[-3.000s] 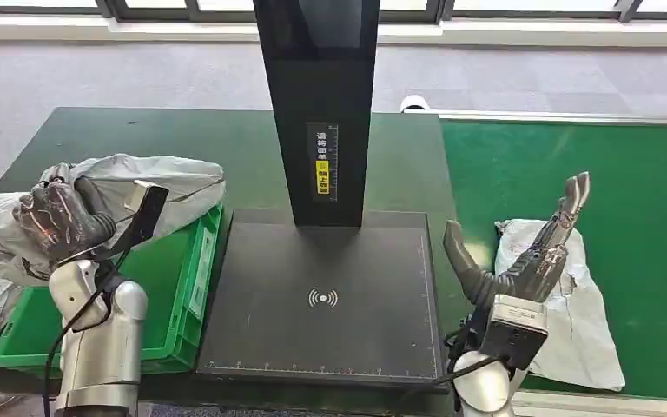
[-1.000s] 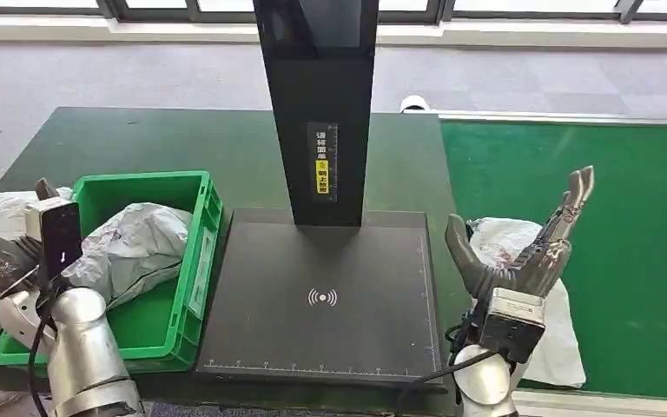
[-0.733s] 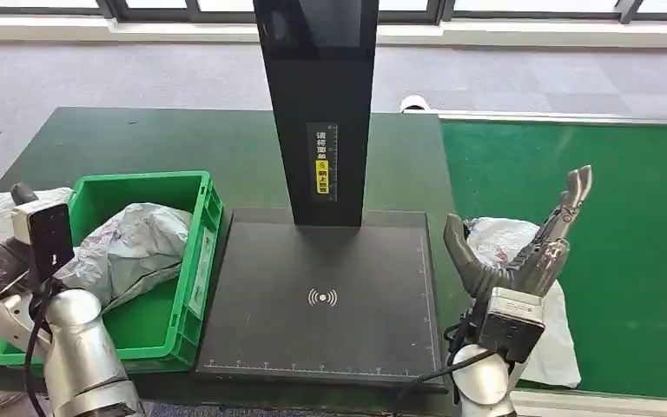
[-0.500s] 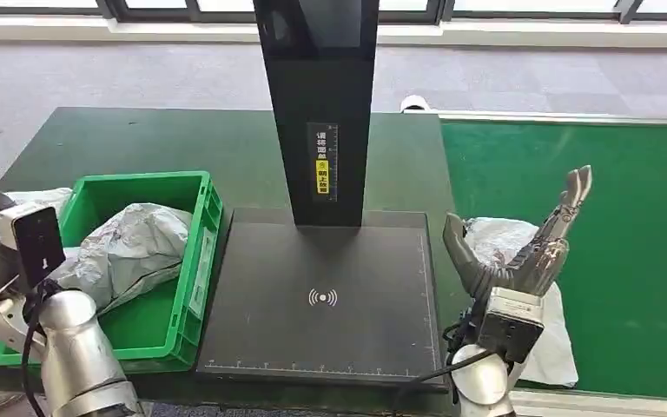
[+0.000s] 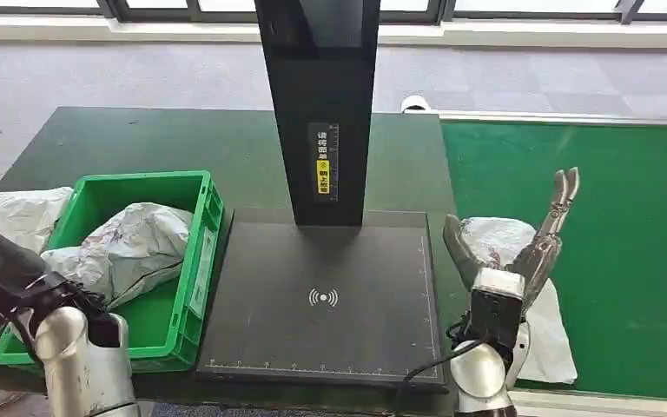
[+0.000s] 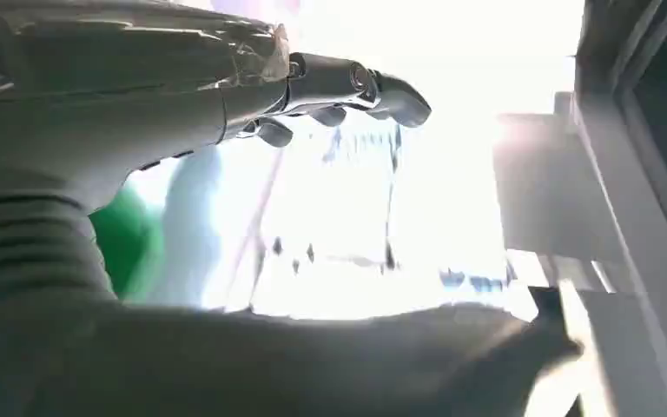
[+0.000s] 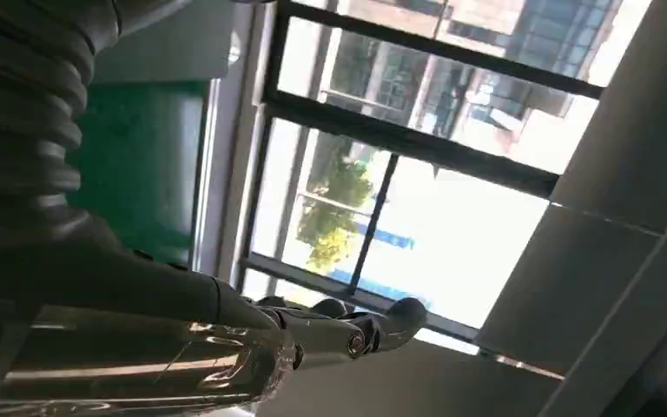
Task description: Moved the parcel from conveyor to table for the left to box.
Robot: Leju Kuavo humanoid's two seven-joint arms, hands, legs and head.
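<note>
Withdrawn from the green crate (image 5: 193, 187), my left hand (image 5: 0, 261) hangs empty, fingers apart; my open right hand (image 5: 521, 248) hovers over the next grey parcel (image 5: 556, 334) on the conveyor (image 5: 625, 208), ready to grasp.

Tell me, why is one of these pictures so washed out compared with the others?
Left wrist view: bright light blows out the middle, so the left hand reads as a dim shape. Right wrist view: the window glares behind the right hand. Head view: evenly lit, sharp.

The robot's grey left hand (image 6: 226, 217), fingers (image 6: 347, 82) spread and empty, tilts up toward a glare-washed window, with a bit of green at the left.
</note>
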